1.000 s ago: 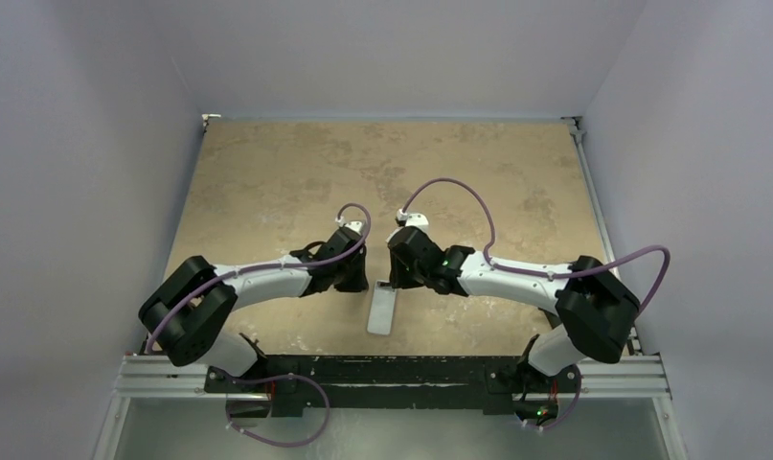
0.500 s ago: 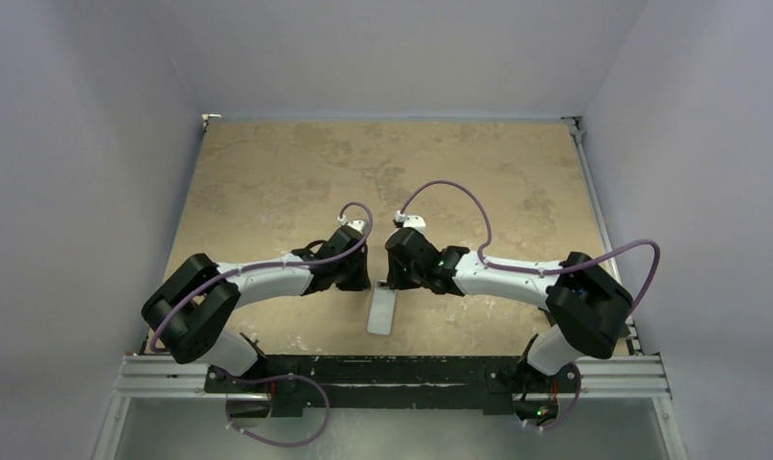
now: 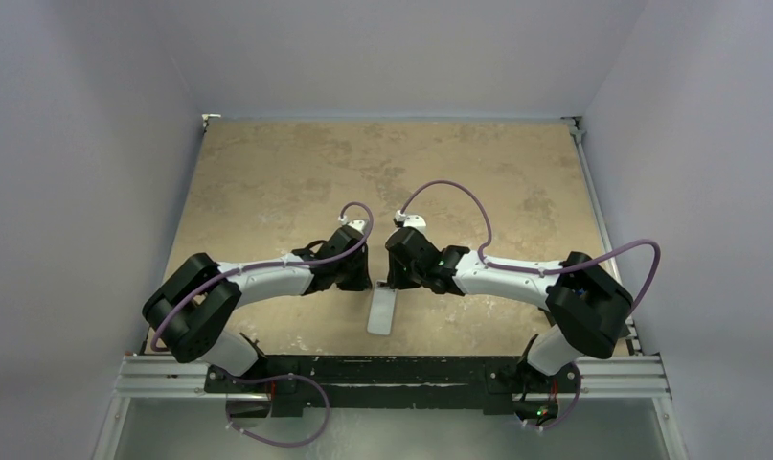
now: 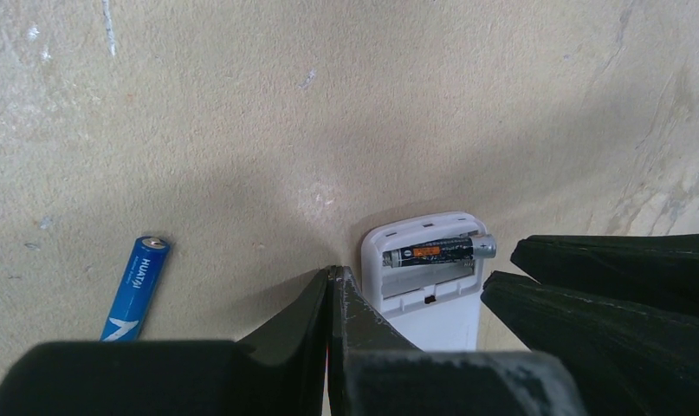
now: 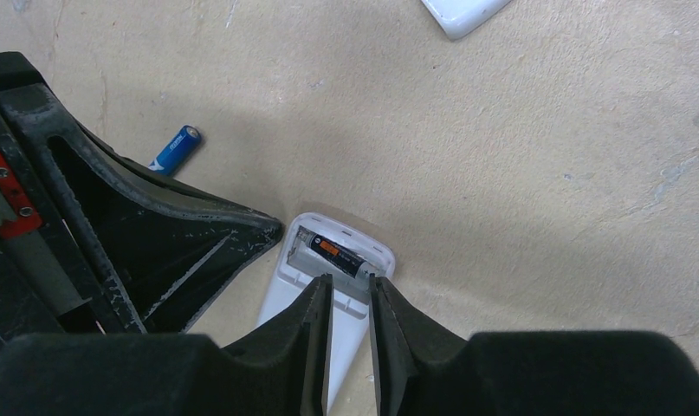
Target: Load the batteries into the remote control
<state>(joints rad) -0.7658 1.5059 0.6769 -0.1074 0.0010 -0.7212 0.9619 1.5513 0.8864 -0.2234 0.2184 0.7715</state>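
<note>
Currently the remote control [image 3: 383,311], smooth white plastic with rounded corners, is lying back-up on the mottled, stone-like beige table [image 3: 267,172], its compartment gaping. Inside, the dark battery [image 4: 438,251], a slim cylinder with an orange label patch, is sitting crosswise. The blue battery [image 4: 136,286], its white lettering readable, is lying loose near the remote's open end. The left jaws are pressing together, empty, beside the remote; the right jaws are standing slightly parted at the dark battery's end, contact unclear.
</note>
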